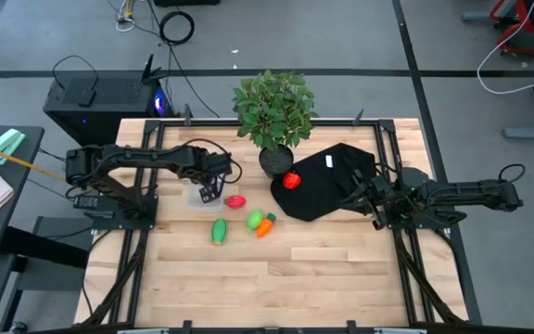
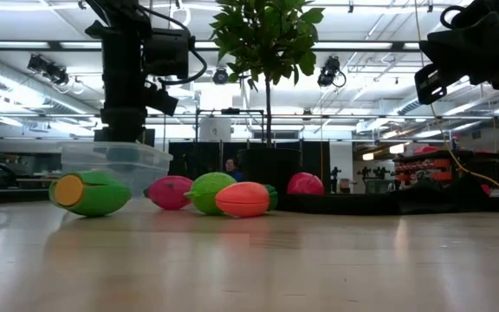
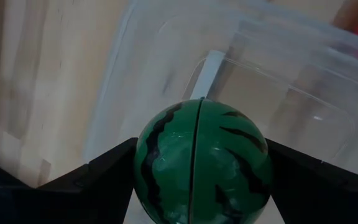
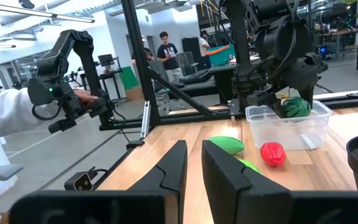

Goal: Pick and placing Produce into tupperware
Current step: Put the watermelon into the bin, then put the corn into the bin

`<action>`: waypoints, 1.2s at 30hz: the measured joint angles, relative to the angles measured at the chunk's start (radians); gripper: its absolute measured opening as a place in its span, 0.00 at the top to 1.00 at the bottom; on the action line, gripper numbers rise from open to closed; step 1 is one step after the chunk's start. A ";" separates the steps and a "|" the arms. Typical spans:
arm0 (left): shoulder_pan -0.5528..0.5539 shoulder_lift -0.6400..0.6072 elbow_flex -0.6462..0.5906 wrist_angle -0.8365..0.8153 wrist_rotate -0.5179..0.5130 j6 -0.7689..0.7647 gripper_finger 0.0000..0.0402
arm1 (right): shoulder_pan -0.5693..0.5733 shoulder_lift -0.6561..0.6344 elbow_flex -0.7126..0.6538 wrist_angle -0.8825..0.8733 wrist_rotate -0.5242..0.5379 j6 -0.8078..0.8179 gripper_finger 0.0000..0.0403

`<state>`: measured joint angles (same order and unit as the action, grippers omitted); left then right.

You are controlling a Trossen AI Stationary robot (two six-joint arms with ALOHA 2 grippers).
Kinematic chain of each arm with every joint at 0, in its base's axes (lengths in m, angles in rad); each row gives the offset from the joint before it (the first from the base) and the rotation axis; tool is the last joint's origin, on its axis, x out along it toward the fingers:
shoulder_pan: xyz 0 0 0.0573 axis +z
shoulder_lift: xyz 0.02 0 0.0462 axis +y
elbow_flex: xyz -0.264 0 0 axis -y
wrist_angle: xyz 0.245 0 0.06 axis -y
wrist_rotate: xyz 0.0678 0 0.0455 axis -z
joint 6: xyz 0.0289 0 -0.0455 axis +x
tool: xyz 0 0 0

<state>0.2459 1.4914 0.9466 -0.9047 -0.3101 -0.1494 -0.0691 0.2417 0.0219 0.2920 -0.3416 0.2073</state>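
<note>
The green striped ball [image 3: 202,163] fills the left wrist view, squeezed between the two dark fingers [image 3: 98,177] of the left tool [image 1: 211,192], which holds it tight. The ball hangs right over the clear tub [image 3: 278,81]. From above, the left tool sits over the tub [image 1: 201,196] on the bench [image 1: 276,278]. Just beside the tub lies a pink-red fruit [image 1: 235,200]. Near it are a long green piece [image 1: 219,230], a light green piece [image 1: 255,220] and an orange-and-green one [image 1: 265,226], the last two touching each other. A round red fruit [image 1: 291,181] lies on the black cloth [image 1: 327,190], near the potted plant [image 1: 273,111]. The right tool [image 1: 375,197] waits over the far edge of the cloth, well apart from the tub. Its fingers [image 4: 173,171] have a thin gap between them and grip nothing.
</note>
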 joint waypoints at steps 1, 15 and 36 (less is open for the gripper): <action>0.000 0.000 0.000 0.001 0.000 0.000 0.19 | 0.000 0.000 0.000 0.000 0.000 0.000 0.86; 0.000 0.000 0.000 0.020 -0.003 0.005 0.18 | 0.000 0.000 0.000 0.000 0.000 0.000 0.86; -0.077 -0.008 0.001 0.034 0.001 0.021 0.17 | 0.000 0.000 0.000 0.000 0.000 0.000 0.86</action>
<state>0.1690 1.4835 0.9478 -0.8708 -0.3096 -0.1286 -0.0689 0.2416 0.0219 0.2920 -0.3420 0.2077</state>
